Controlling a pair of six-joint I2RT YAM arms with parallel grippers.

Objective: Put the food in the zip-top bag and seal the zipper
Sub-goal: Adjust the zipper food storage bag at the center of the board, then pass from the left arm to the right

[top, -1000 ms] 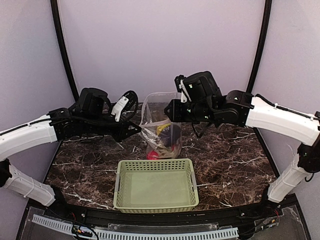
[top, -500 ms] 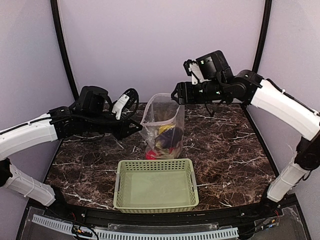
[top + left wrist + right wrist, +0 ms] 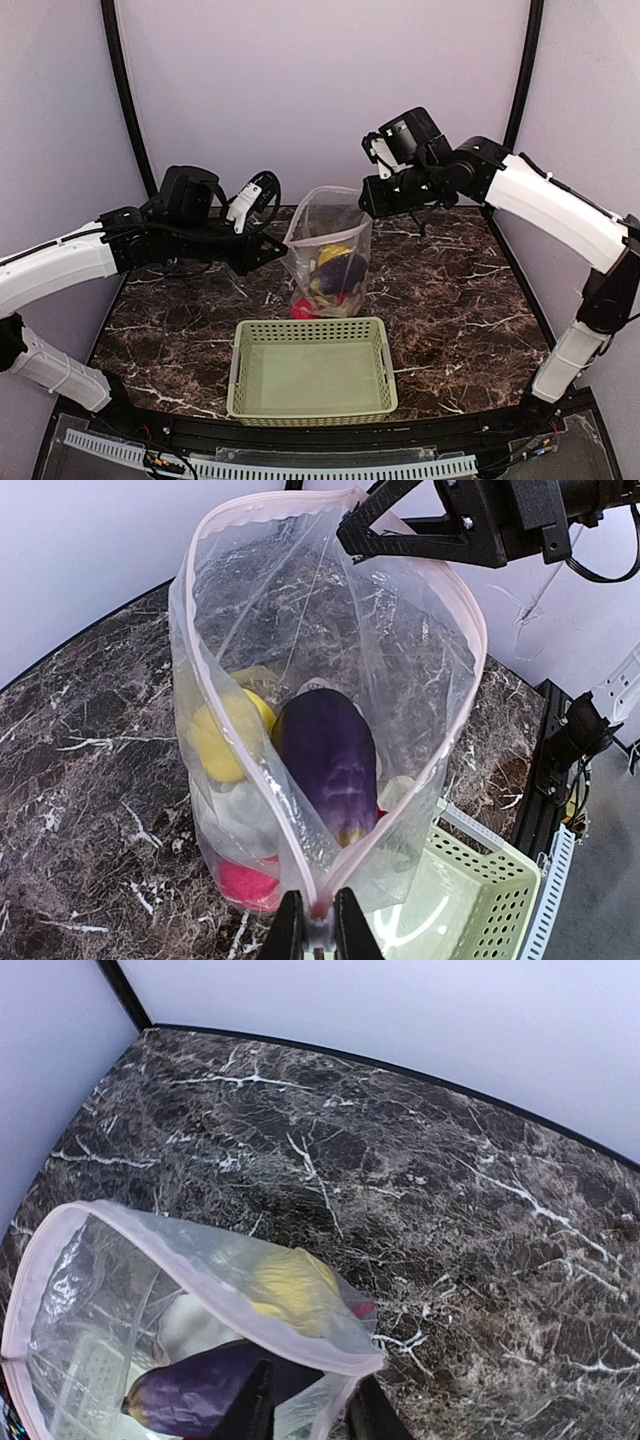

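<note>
A clear, crinkly zip-top bag (image 3: 328, 255) holding a purple toy eggplant (image 3: 325, 755) stands open on the dark marble worktop (image 3: 450, 300). The left fingers (image 3: 289, 932) are clenched on one end of its pinkish zipper (image 3: 28, 1295); the right fingers (image 3: 256, 1405) flank the opposite end, grip unclear.

Purple eggplant (image 3: 330, 755), yellow pepper (image 3: 215, 742), pale green basket (image 3: 310, 405), dark white-veined table (image 3: 455, 300).

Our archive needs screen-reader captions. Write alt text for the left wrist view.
A clear zip-top bag stands wide open on a dark marble table, the left gripper pinching the near end of its pink zipper. Inside lie a purple eggplant, a yellow pepper and something red; the right gripper is at the far rim, a green basket beside.
</note>
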